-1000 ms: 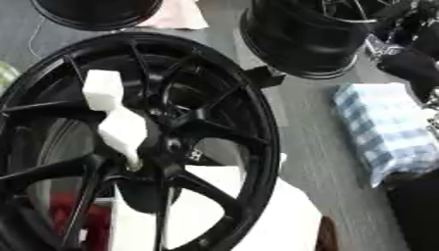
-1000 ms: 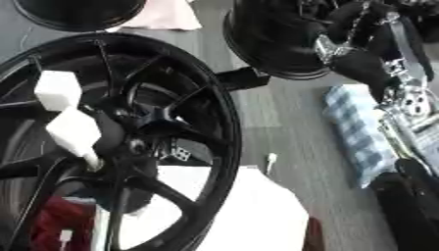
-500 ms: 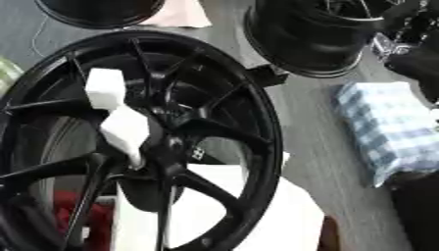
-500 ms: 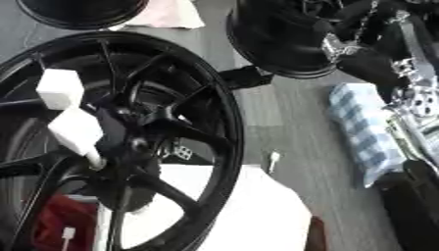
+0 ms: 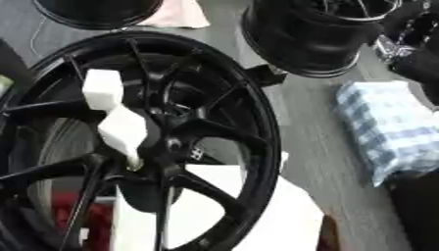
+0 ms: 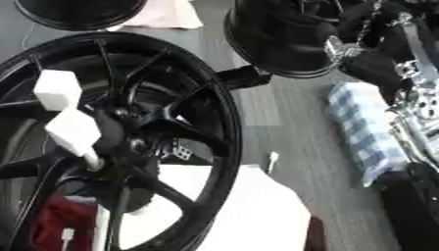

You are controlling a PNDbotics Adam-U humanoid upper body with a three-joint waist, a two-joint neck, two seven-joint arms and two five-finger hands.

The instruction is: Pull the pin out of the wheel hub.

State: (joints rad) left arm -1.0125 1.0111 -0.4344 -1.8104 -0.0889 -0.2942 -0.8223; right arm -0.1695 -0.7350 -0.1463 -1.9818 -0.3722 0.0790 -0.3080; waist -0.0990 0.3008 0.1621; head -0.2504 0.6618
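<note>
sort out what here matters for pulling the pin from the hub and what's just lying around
For the job:
- black wheel
- white pin seated at the hub
- left arm, at the left edge

Lying about:
- checked cloth
- second rim
- pink cloth
- white sheet

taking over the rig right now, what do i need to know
Left hand: just coming into view at the left edge.
Right hand: up at the far right by the second wheel, away from the pin; fingers can't be made out.
Pin: white, its lower end seated in the hub of the big black wheel in front.
Done: nothing, no hand is on the pin.
Left: reach in, grasp the pin, pull it out.
</note>
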